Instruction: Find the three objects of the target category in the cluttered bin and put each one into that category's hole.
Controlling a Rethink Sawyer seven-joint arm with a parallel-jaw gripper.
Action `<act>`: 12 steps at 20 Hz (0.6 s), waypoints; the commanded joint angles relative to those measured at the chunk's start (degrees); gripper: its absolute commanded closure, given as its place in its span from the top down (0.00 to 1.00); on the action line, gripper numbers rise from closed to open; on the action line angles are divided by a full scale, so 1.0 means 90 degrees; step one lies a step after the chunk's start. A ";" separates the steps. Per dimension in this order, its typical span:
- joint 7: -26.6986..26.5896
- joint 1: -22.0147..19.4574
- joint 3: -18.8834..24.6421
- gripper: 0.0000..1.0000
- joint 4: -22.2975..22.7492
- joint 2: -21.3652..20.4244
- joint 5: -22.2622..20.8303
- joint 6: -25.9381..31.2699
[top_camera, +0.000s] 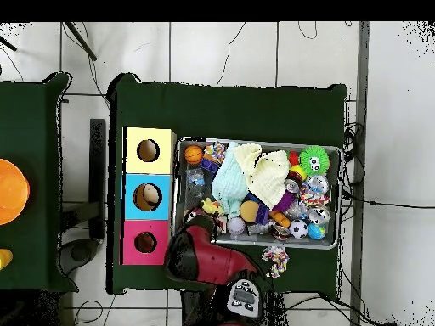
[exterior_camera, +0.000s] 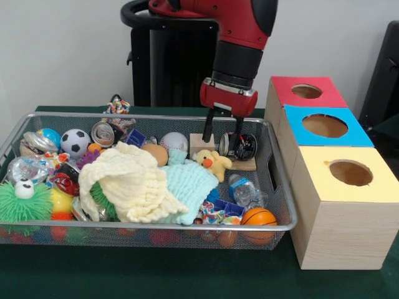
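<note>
Red arm's tool (exterior_camera: 222, 129), fingers spread, hangs over the far right corner of the wire bin (exterior_camera: 19, 134), just above a crushed can (exterior_camera: 239, 146); three boxes with holes (exterior_camera: 325, 125) stand beside it.

Lighting even and bright, diffuse from above. Shadows soft beneath the bin (exterior_camera: 274, 187). Small glints on the crushed cans (exterior_camera: 103, 132). Front view slightly soft throughout.
</note>
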 commanded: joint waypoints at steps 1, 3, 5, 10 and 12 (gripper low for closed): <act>0.1516 -0.0242 0.0537 1.00 0.0030 0.0312 0.0271 -0.0397; 0.1498 -0.0226 0.0491 1.00 -0.0014 0.0426 0.0219 -0.0587; 0.1516 -0.0217 0.0483 1.00 -0.0053 0.0505 0.0215 -0.0711; 0.1429 -0.0131 0.0357 1.00 -0.0131 0.0601 0.0265 -0.0785; 0.1397 -0.0132 0.0336 1.00 -0.0130 0.0610 0.0258 -0.0787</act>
